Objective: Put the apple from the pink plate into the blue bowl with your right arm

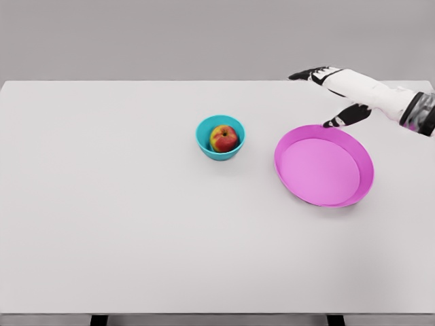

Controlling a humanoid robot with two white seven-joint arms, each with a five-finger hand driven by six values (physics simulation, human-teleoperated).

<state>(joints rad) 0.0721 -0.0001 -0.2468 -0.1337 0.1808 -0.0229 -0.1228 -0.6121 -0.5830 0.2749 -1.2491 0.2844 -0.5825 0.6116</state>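
- Nearest the camera: front edge of the white table (136, 258), running across the bottom of the head view, with 2 dark leg tops just visible under it.
- Tabletop fills most of the view; grey wall behind its far edge.
- Pink plate (324, 165) sits right of centre, flat on the table. Its raised rim casts a darker band along the right and near sides. Nothing lies in it.
- Blue bowl (220, 137) stands near the table's middle, left of the pink plate and clearly apart from it, upright.
- Apple (223, 138) rests inside the blue bowl, red and yellow, its top roughly level with the rim. It is off the plate entirely.
- Right hand (340, 95) enters from the right edge on a white forearm with a dark wrist cuff. It hovers beyond the far rim of the pink plate, toward the table's far right corner.
- Hand state: fingers extended and spread, dark fingertips pointing left; thumb (346, 117) angled down toward the plate's far rim. Nothing is held in it.
- Whether the thumb tip touches the plate rim cannot be told from this angle; in the picture they sit just beside each other.
- Hand is well apart from the bowl and apple.
- 1 arm only is in view.
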